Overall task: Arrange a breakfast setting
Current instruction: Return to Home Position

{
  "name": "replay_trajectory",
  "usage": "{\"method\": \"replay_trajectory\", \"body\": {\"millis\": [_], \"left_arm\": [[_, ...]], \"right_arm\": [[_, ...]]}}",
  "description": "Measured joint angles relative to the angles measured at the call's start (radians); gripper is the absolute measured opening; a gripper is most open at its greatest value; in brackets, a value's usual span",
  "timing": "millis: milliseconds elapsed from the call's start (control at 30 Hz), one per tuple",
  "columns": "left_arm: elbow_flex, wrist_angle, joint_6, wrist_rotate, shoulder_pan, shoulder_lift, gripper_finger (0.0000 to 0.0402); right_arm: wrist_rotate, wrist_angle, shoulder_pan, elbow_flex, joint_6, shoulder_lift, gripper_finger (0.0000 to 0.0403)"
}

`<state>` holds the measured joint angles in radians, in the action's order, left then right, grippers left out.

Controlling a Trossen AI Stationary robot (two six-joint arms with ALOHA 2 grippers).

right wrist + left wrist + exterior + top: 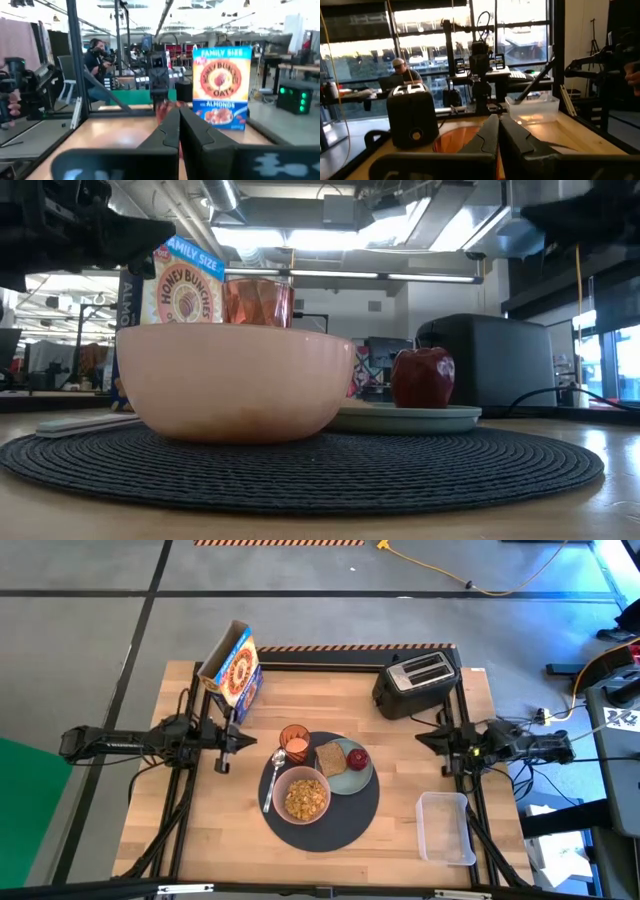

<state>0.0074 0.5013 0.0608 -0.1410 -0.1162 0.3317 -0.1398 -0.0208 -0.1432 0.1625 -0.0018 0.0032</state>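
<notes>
Both closed, empty: left gripper (241, 743), right gripper (421, 740), level, pointing inward toward mat (335, 832).

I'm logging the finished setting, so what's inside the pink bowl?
The pink bowl holds golden-brown cereal flakes, plain in the high view. They cover its floor, so anything beneath them cannot be seen, and from table level its wall hides the contents.

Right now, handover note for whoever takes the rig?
Left tool shut, empty, parked left of the grey mat; right tool shut, empty, parked right of it.
On the mat: pink bowl of cereal, spoon at its left, amber cup behind it, green plate with toast and red apple.
Setting looks done; cereal box, toaster, clear tub stand off the mat.
To do: nothing apparent.
</notes>
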Motion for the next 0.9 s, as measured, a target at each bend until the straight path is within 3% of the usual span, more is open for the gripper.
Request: {"method": "replay_trajectory", "body": {"millis": [200,400,900], "left_arm": [[0.0,-0.055,-0.024,-0.001,0.0,0.0,0.0],[0.0,-0.089,-0.024,-0.002,0.0,0.0,0.0],[0.0,-0.152,-0.026,-0.052,0.015,0.023,0.0]], "right_arm": [[0.003,-0.19,0.0,-0.147,0.082,0.0,0.0],[0.018,-0.112,0.0,-0.155,0.135,0.009,0.0],[0.02,-0.158,0.0,-0.155,0.104,0.008,0.0]]}}
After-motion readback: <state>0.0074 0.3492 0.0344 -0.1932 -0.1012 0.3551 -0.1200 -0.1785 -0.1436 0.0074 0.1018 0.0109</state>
